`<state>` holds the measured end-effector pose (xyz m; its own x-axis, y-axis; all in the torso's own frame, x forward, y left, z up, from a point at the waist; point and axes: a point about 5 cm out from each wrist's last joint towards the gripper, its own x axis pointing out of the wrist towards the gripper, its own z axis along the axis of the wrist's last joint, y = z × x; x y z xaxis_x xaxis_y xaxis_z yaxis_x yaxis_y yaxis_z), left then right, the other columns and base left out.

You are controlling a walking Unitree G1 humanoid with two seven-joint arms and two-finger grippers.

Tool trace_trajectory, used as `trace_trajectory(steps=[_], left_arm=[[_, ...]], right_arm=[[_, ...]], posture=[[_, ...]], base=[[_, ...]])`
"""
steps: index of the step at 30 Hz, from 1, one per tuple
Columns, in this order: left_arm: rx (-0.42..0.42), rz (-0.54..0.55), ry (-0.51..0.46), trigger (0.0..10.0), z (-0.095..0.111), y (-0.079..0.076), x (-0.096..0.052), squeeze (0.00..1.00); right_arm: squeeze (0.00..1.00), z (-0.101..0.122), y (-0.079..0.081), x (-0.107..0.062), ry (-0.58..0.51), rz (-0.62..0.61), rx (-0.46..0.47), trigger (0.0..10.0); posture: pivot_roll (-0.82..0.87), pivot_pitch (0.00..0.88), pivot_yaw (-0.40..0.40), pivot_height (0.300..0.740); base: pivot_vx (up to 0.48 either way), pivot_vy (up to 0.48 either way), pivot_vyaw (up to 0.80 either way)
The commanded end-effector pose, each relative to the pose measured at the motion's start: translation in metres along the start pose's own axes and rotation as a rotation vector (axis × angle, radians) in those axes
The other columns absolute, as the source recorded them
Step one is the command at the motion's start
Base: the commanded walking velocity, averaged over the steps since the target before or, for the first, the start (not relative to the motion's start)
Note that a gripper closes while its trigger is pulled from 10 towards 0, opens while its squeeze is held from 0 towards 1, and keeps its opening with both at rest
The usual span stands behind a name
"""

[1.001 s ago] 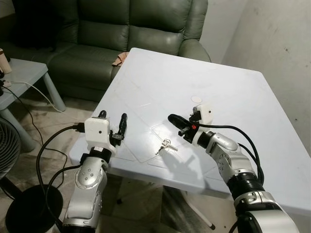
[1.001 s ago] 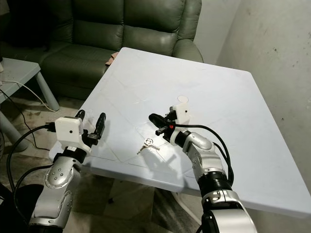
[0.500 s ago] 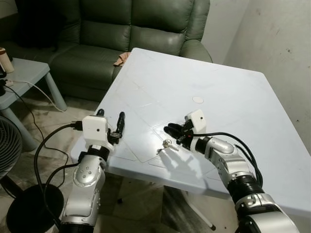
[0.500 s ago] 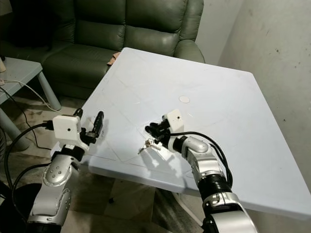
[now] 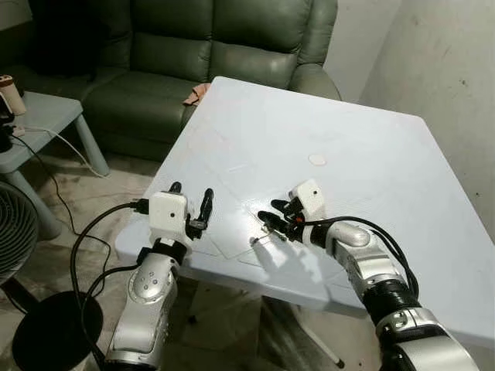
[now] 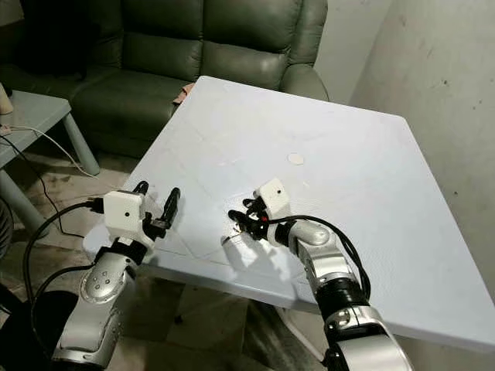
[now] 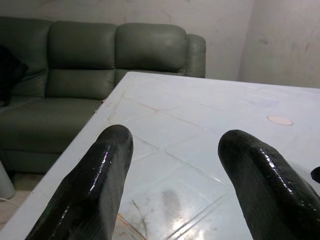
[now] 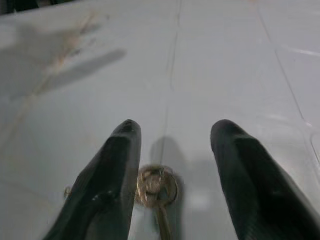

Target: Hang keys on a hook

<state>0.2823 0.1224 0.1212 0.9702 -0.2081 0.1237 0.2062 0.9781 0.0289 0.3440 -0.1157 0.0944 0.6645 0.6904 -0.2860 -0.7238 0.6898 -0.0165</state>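
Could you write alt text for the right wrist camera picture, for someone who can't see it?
Two open black fingers of the right hand straddle a brass key ring with keys lying on a white table.

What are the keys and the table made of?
The keys look like metal: the ring glints brassy between the open right gripper fingers. The table seems to be white plastic, smooth and slightly glossy, with moulded tile lines and reflections.

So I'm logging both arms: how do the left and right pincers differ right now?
The right pincer is low over the white table, its open fingers straddling the keys; the left pincer hovers at the table's near-left edge with nothing between its fingers. Both are open.
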Motion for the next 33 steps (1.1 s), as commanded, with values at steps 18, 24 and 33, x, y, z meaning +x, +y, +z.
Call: trace_trajectory(steps=[18, 24, 33], left_arm=[[0.004, -0.025, 0.008, 10.0, 0.001, -0.006, -0.002, 0.0], [0.003, -0.025, 0.011, 10.0, 0.0, -0.006, -0.004, 0.0], [0.005, -0.02, 0.009, 10.0, 0.001, -0.006, -0.004, 0.0]], right_arm=[[0.0, -0.015, -0.002, -0.004, 0.09, -0.017, -0.034, 10.0], [0.0, -0.019, -0.002, -0.006, 0.111, -0.005, -0.048, 10.0], [0.0, -0.026, 0.002, -0.009, 0.128, 0.04, -0.051, 2.8]], posture=[[-0.03, 0.02, -0.11, 0.74], [-0.03, 0.02, -0.11, 0.74], [-0.03, 0.024, -0.11, 0.74]], base=[[0.0, 0.0, 0.0], [0.0, 0.0, 0.0], [0.0, 0.0, 0.0]])
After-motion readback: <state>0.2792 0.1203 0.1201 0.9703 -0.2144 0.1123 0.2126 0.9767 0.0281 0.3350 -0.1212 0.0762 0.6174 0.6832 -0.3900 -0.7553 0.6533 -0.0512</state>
